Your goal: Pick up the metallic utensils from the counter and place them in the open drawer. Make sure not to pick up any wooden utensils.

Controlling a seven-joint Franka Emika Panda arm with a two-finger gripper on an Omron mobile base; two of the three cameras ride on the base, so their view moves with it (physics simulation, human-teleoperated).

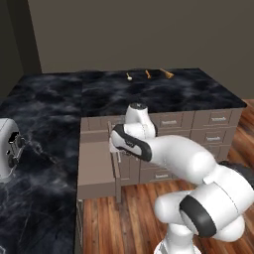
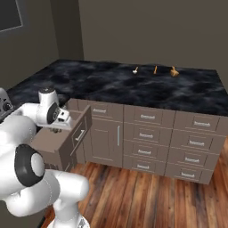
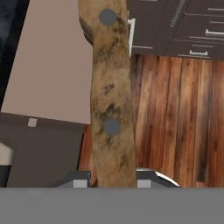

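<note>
1. The hand [image 3: 111, 179] is closed on a brown handle [image 3: 110, 100] with two grey rivets; the handle runs up between the two fingertips, and we take it for the knife's, though its blade is not visible.
2. The hand hangs over the open drawer [image 1: 94, 171], at the left end of the cabinet run; in the hand view the handle lies across the drawer's pale floor and its near edge, with the wooden floor to one side; so we judge the carry to be nearly finished and the release not yet made.
3. The part of the drawer that we can see holds nothing; nothing is put away so far.
4. Three small pieces lie in a row at the far edge of the worktop [image 1: 173, 96], well apart from the hand: a pale-headed piece [image 1: 129, 76], a slim orange piece [image 1: 147, 74] and a broader orange piece [image 1: 167, 74].
5. We take the slim one for a wooden utensil, which must stay too, and the broader one for the wooden spoon, which must stay where it is; the pale-headed piece looks like the metal one left to fetch, but is too small for us to say what it is.
6. What remains, as we judge it: let go of the held piece inside the drawer, return to the far edge, and bring the pale-headed piece.
</note>
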